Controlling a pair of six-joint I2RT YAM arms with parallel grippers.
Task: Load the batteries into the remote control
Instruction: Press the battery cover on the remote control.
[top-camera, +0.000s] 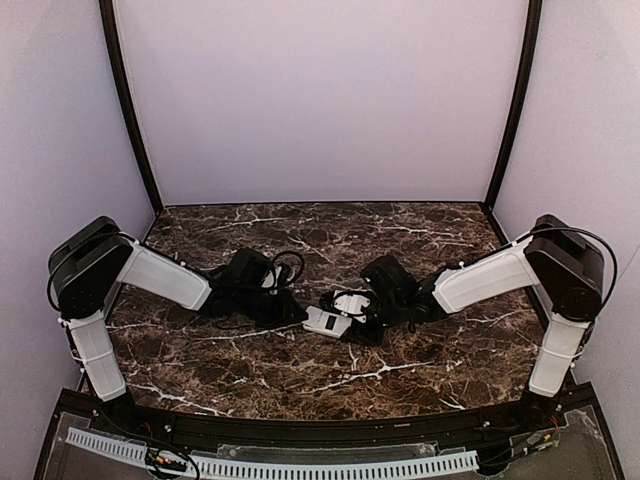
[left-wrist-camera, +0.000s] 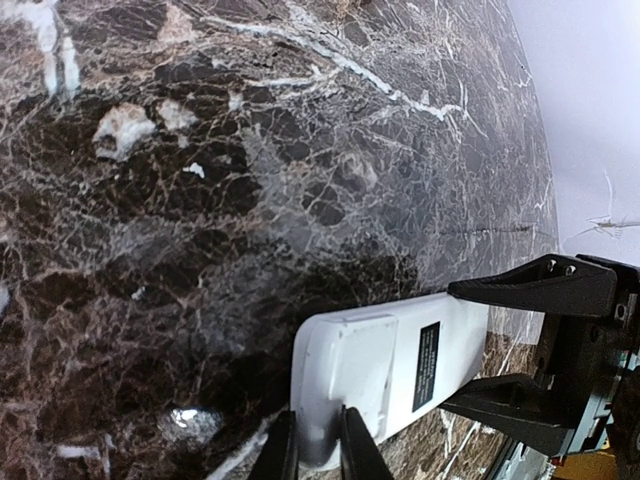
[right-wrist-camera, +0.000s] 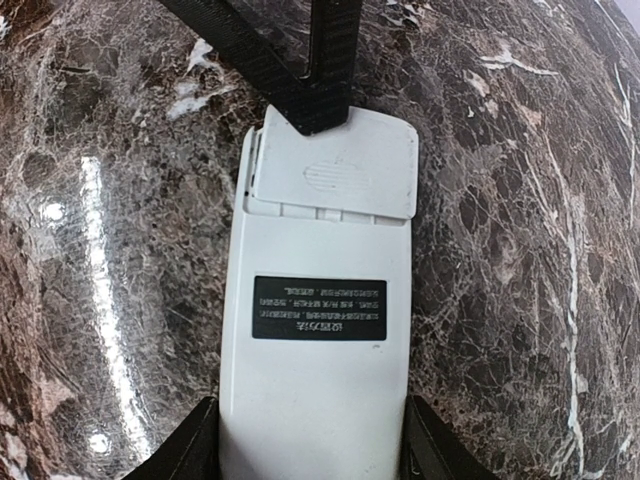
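Note:
The remote control (top-camera: 328, 320) lies back-up on the dark marble, white with a black label, between my two grippers. My right gripper (right-wrist-camera: 312, 450) is shut across the width of its label end; its black fingers (left-wrist-camera: 530, 290) flank the body in the left wrist view. My left gripper (left-wrist-camera: 318, 450) is nearly closed, pinching the far end of the battery cover (right-wrist-camera: 335, 165), which sits slightly askew on the remote control (right-wrist-camera: 320, 240). The left fingertips (right-wrist-camera: 320, 110) meet at the cover's edge. The batteries are out of view.
The marble table (top-camera: 250, 370) is bounded by pale walls at the back and sides, with black corner posts (top-camera: 130, 110). A black rail and a white cable track (top-camera: 300, 465) run along the near edge by the arm bases.

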